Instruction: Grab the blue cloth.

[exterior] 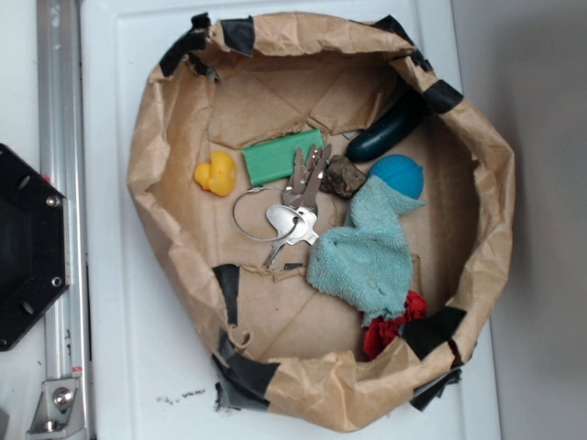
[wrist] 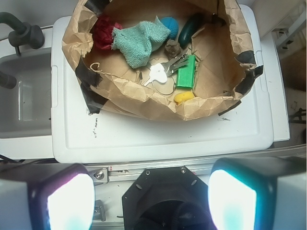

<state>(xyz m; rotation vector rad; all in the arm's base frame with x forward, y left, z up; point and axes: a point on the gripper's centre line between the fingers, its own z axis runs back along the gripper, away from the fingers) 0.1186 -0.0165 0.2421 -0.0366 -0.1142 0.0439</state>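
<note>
Paper bin's blue cloth (wrist: 140, 42) far beyond hand (wrist: 151, 201)

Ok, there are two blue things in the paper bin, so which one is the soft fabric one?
The blue cloth, the fuzzy pale teal towel lying crumpled beside the keys. The blue ball behind it is round, smooth and a deeper blue.

You are seeing the gripper (wrist: 144, 203) only as two blurred, glowing pads cut off by the wrist view's bottom edge. Far ahead, the blue cloth (wrist: 139, 40) is hiding parts of the blue ball (wrist: 169, 24) and the red fabric (wrist: 103, 32).
</note>
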